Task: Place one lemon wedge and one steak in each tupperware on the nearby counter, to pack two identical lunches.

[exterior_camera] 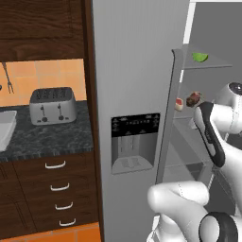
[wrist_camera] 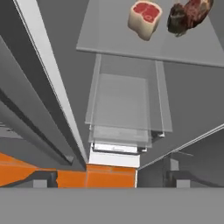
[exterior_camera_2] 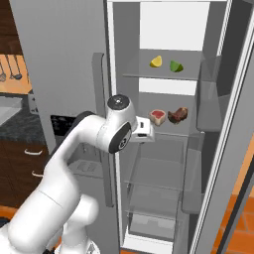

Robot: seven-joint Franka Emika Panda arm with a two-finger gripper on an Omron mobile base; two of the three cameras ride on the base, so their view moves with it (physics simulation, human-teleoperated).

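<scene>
The fridge stands open. Two steaks lie on its middle glass shelf [exterior_camera_2: 166, 130]: a pale-sided one with a red top [exterior_camera_2: 158, 116] [wrist_camera: 145, 18] and a darker brown-red one [exterior_camera_2: 177, 115] [wrist_camera: 188, 16]. They also appear as the pale steak [exterior_camera: 179, 104] and the dark steak [exterior_camera: 193, 99]. One yellow lemon wedge [exterior_camera_2: 156, 61] rests on the shelf above. My gripper [exterior_camera_2: 148, 130] hangs just left of and below the pale steak, open, holding nothing. The black counter [exterior_camera: 47, 137] lies to the left. A light-grey rimmed shape [exterior_camera: 5, 128], cut off at its edge, may be a tupperware.
A green lemon wedge [exterior_camera_2: 176, 66] [exterior_camera: 200, 57] sits beside the yellow one. The fridge's left door [exterior_camera: 132, 94] with its dispenser [exterior_camera: 134, 142] is closed, and the right door [exterior_camera_2: 218, 149] swings open. A silver toaster [exterior_camera: 53, 105] stands on the counter. Lower glass shelves [wrist_camera: 122, 109] are bare.
</scene>
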